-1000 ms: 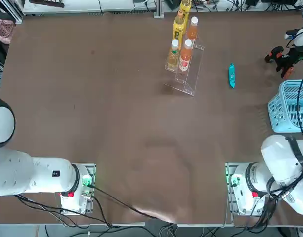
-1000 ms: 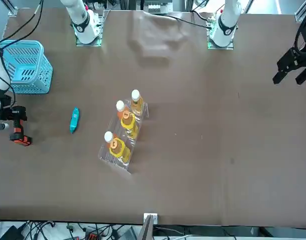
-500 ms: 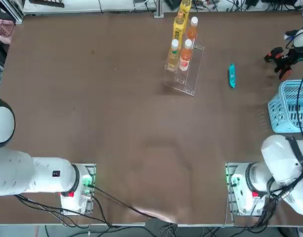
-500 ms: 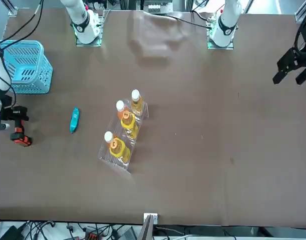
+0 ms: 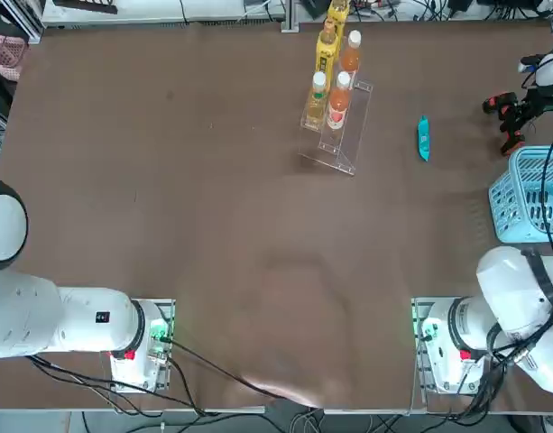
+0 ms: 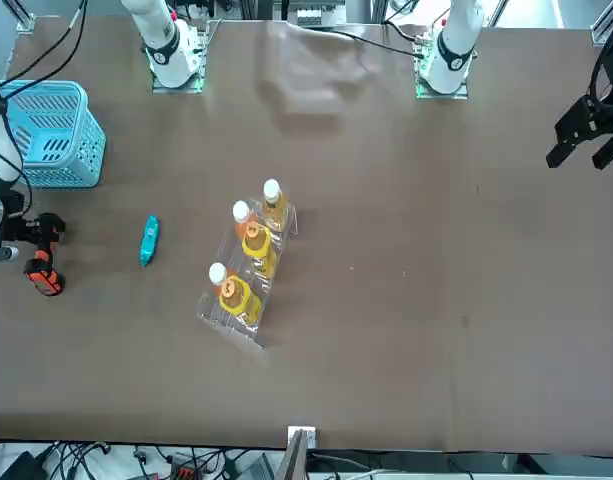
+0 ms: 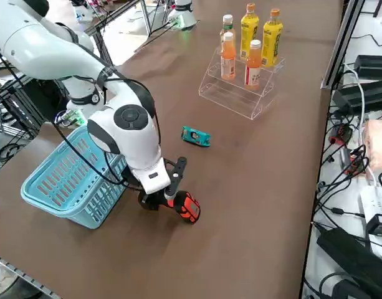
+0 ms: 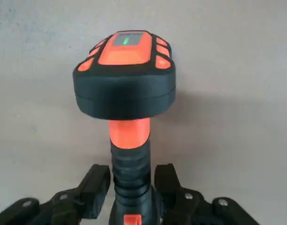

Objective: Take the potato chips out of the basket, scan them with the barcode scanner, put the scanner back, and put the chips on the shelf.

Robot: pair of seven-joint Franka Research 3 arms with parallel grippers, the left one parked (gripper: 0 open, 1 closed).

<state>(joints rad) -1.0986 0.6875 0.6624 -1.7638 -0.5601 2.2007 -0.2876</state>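
The barcode scanner (image 8: 124, 70), black with orange trim, lies on the brown table beyond the basket (image 5: 529, 194). My right gripper (image 8: 131, 176) is open and straddles the scanner's handle, a finger (image 8: 99, 183) standing close on each side. In the right side view the gripper (image 7: 172, 187) hangs low over the scanner (image 7: 188, 208) beside the light blue basket (image 7: 60, 180). The potato chips (image 5: 423, 138), a slim teal packet, lie flat on the table between the scanner (image 5: 502, 104) and the clear shelf (image 5: 344, 135).
Several orange and yellow bottles (image 7: 253, 37) stand on the shelf's (image 7: 234, 96) upper tiers. Cables and boxes lie along the table's far edge (image 7: 359, 68). The right arm's base (image 5: 447, 343) sits at the near edge.
My right gripper's fingers have spread apart off the scanner's handle. The scanner has settled onto the table. The chips, basket and shelf have not moved.
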